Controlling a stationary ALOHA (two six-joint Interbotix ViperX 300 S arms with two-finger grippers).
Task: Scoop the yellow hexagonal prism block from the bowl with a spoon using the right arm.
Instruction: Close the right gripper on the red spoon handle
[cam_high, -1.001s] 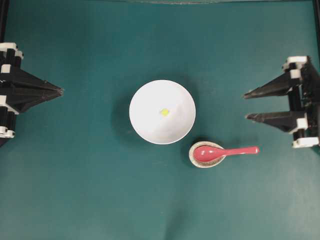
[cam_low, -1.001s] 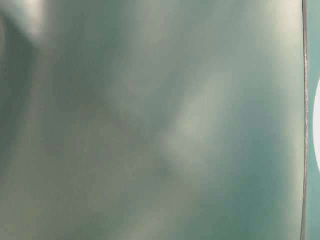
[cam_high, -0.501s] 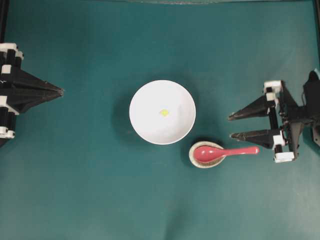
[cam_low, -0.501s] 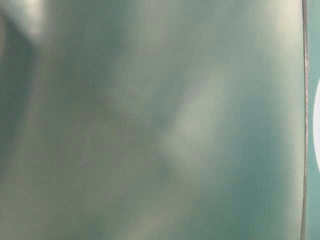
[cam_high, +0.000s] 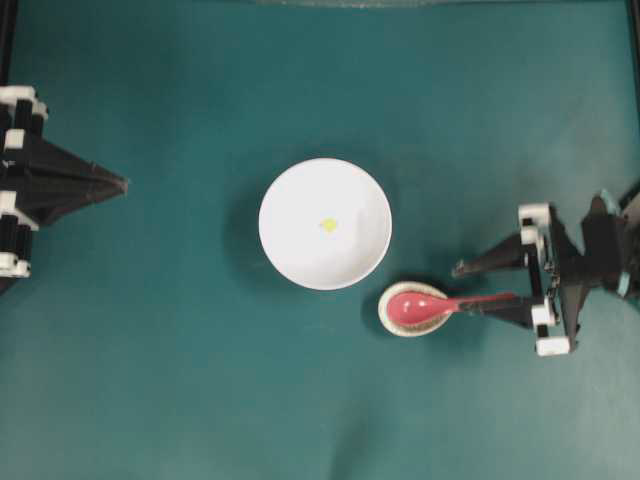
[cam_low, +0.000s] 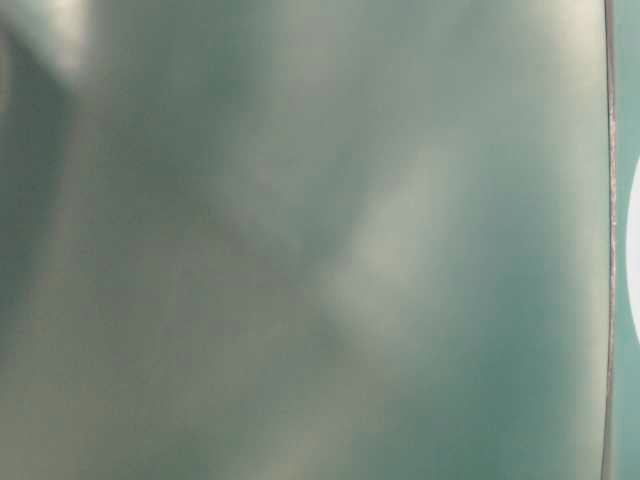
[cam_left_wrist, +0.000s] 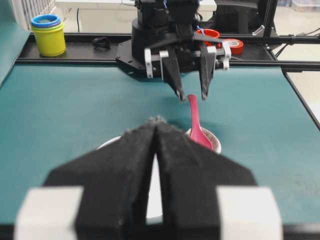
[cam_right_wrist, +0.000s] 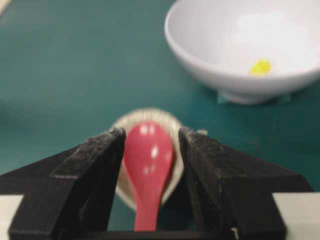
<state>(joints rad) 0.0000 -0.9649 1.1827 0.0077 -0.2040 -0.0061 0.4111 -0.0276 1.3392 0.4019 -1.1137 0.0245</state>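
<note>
The white bowl stands mid-table with the tiny yellow block inside; both show in the right wrist view, bowl and block. The pink-red spoon lies with its scoop in the speckled rest, handle pointing right. My right gripper is open, its fingers either side of the handle; the right wrist view shows the spoon between the jaws without contact. My left gripper is shut and empty at the far left, well away from the bowl.
The table-level view is a teal blur. In the left wrist view, stacked yellow and blue cups and red tape rolls sit beyond the table's far edge, behind the right arm's base.
My right gripper has come in from the right edge and toward the spoon, and now straddles its handle. The left arm, bowl, block and spoon have not moved.
</note>
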